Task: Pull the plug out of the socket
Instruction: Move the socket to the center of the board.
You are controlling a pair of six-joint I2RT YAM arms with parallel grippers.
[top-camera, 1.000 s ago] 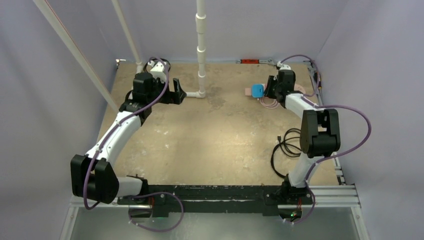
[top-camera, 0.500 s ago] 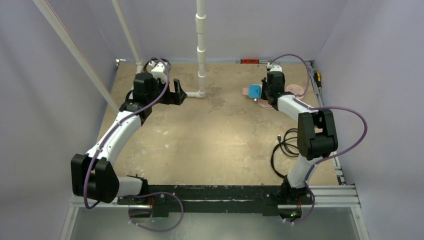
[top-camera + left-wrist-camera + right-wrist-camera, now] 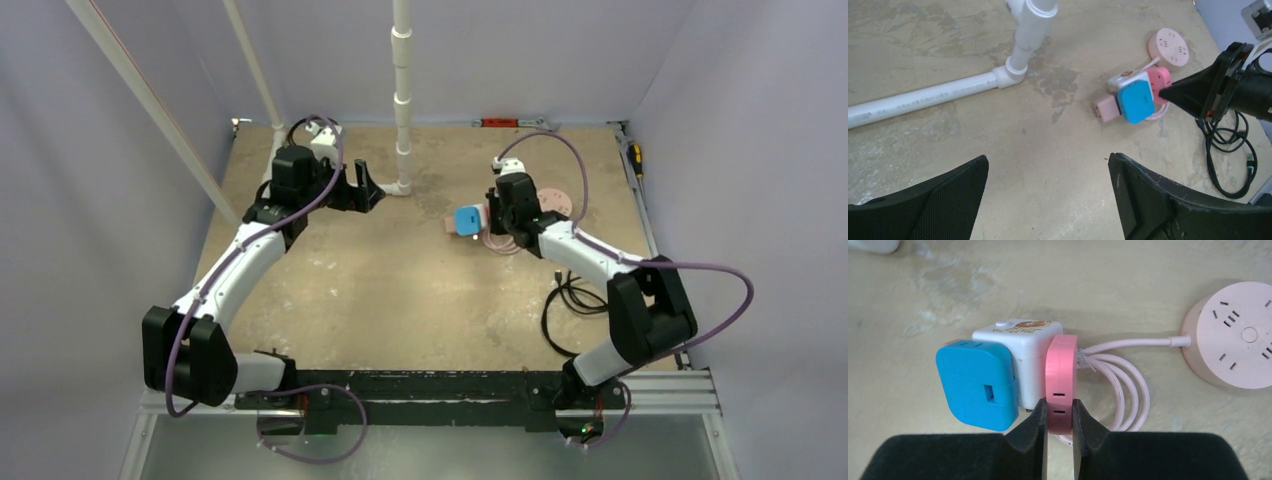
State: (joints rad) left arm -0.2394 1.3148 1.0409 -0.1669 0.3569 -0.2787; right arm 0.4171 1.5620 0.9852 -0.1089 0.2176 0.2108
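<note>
One sandy table (image 3: 400,290), stained.
One white PVC pipe (image 3: 923,95), lying at far left, joined by an elbow to an upright.
Left gripper (image 3: 1048,160): jaws spread wide, nothing between them, well apart from the plug cluster.
Right gripper (image 3: 1059,407): pinched narrow on the pink plug (image 3: 1061,365), whose lower end is hidden between the fingers.
One black cable (image 3: 565,300), looped near the right edge.
One round pink power strip (image 3: 1233,335), cut off by the frame, with its cord coiled to the plug.
One white cube socket (image 3: 1020,355), right of table centre. The pink plug lies flush against its side, seemingly seated, prongs out of sight.
One blue adapter (image 3: 978,385) on the opposite face.
One small pink block (image 3: 1106,107) beside it, attachment unclear.
</note>
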